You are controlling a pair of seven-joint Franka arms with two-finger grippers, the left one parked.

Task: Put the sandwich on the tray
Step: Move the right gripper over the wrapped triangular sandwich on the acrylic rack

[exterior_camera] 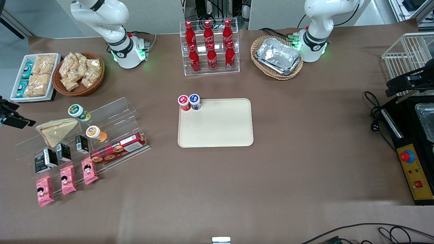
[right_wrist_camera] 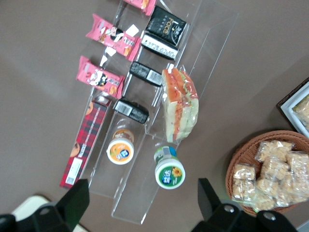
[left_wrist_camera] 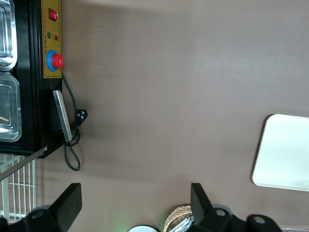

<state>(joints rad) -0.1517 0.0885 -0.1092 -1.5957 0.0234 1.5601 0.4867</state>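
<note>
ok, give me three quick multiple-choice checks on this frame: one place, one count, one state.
1. Where is the sandwich?
A. on the clear tiered rack
B. on the beige tray
C. in a wicker basket

2. How many cola bottles are in the clear stand?
A. four
B. six
C. eight

3. What state is the gripper in?
A. shut on the sandwich
B. shut on a cup
C. open, holding nothing, above the rack

Key:
1 A: the wrapped wedge lies on a rack step, beside the green-lidded cup.
2 B: two rows of three red bottles.
3 C: the right wrist view shows the jaws wide apart with nothing between them, looking down on the rack.
</note>
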